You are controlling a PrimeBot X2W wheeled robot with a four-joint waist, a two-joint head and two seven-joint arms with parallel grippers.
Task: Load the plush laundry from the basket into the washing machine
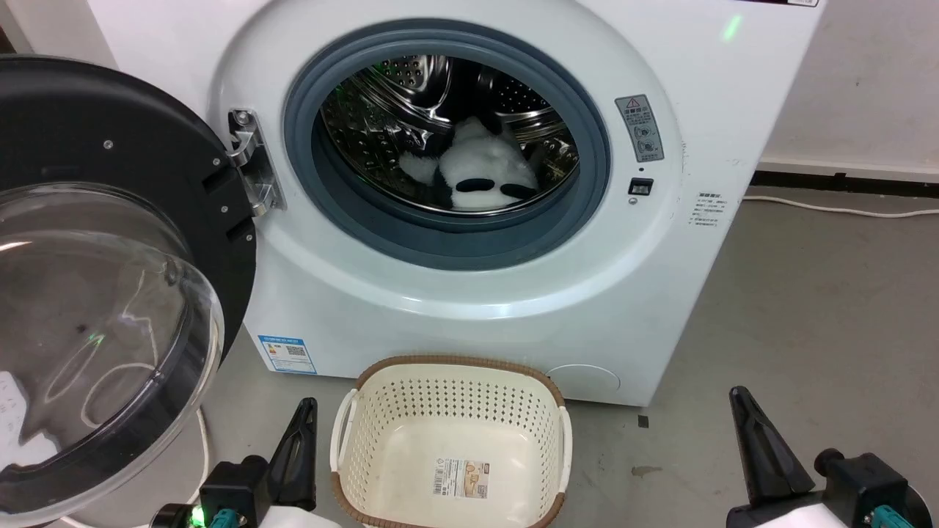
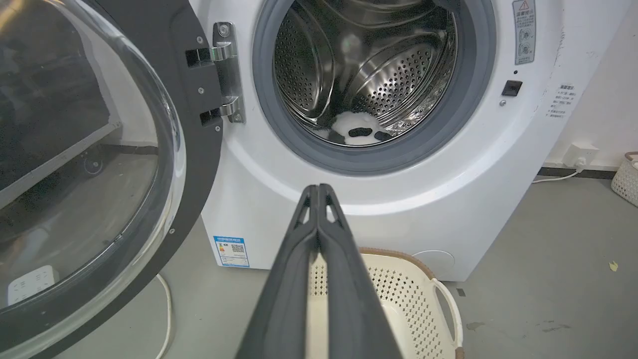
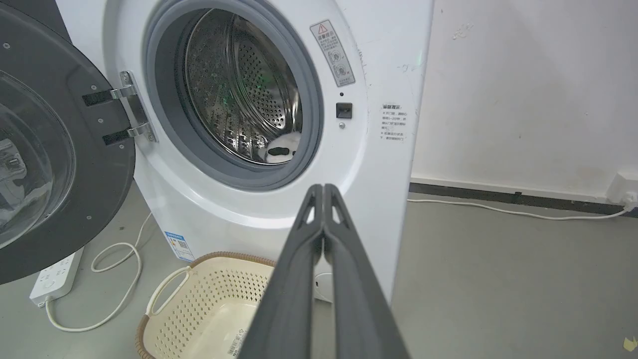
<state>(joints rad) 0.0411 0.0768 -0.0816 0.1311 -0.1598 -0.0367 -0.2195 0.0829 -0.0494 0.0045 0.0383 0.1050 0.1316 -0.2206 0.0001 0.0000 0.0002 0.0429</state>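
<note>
plush laundry inside washing machine, door open, basket below

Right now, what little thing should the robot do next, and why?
Probably swing the left claw to the black-rimmed clear round door and begin pushing it shut. The fluffy white-and-black plush toy already lies inside the shiny steel drum, the cream perforated basket has just a label on its floor, and the door hangs wide open on that claw's side.

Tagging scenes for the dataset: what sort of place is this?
Likely a laundry corner in a utility room or test lab: a front-loading washing machine with its door open, a perforated laundry basket on the bare grey floor, a power strip with loose cable.
</note>
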